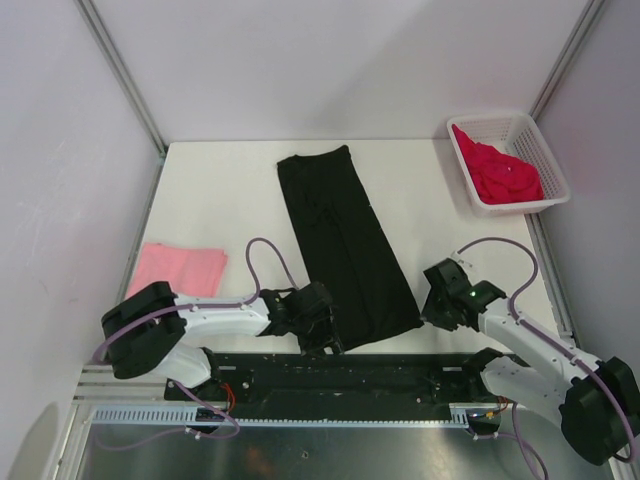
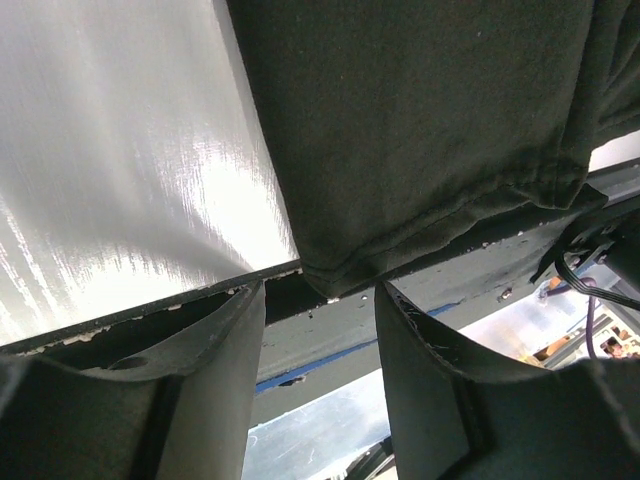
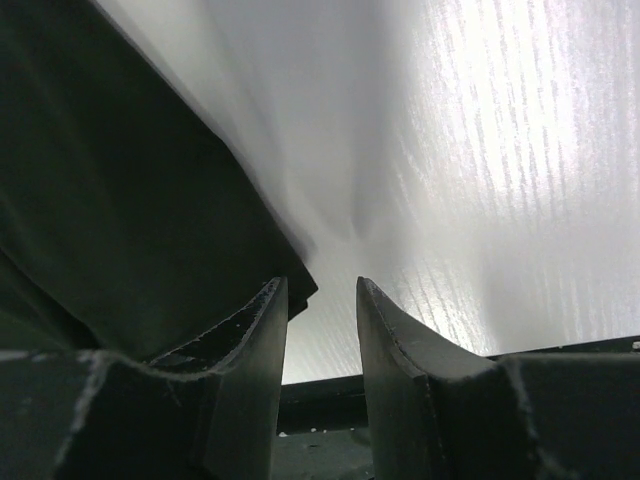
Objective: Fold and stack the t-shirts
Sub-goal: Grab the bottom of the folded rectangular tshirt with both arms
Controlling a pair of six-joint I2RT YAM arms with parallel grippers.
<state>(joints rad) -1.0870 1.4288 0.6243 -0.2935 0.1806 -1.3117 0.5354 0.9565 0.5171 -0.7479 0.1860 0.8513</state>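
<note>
The black t-shirt (image 1: 345, 245) lies as a long folded strip down the middle of the white table (image 1: 230, 190). My left gripper (image 1: 322, 328) is at its near left corner, open; in the left wrist view that corner (image 2: 335, 275) lies just ahead of the gap between the fingertips of the left gripper (image 2: 320, 292), at the table's edge. My right gripper (image 1: 432, 300) is at the near right corner, open; the black cloth (image 3: 130, 200) lies by the left finger (image 3: 262, 330) of the right gripper (image 3: 320, 285). The pink t-shirt (image 1: 180, 268) lies folded at left. The red t-shirt (image 1: 505, 172) is in the basket.
A white lattice basket (image 1: 545, 150) stands at the back right corner. The black rail (image 1: 400, 372) with the arm bases runs along the near table edge. Grey walls with metal posts (image 1: 120, 75) close in the sides and back.
</note>
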